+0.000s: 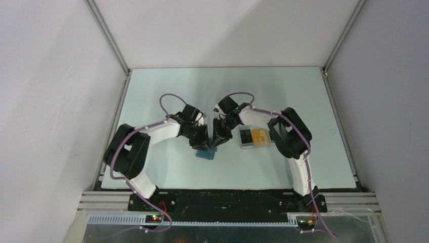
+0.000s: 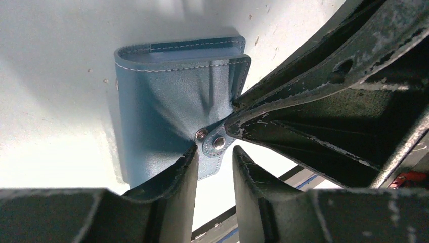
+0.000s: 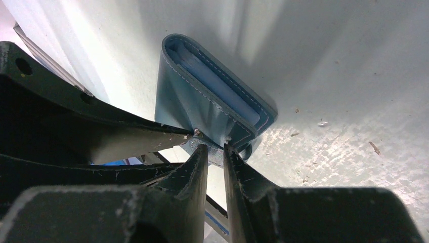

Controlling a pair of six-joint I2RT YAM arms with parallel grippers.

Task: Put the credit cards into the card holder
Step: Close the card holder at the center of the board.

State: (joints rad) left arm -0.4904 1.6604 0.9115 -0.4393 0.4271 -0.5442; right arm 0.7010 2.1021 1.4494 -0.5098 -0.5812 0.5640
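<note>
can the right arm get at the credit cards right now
Probably yes: the credit cards lie uncovered beside it, but the right gripper is closed on the card holder and must release first.

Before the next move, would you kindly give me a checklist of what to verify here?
1. Card holder lying on the table: ok.
2. Holder opened: not ok, folded shut.
3. Right gripper pinching the snap strap: ok, as far as it shows.
4. Left gripper open: ok, fingers straddle the strap without clamping.
5. Credit cards ready: ok, in the clear tray beside the right arm.
</note>
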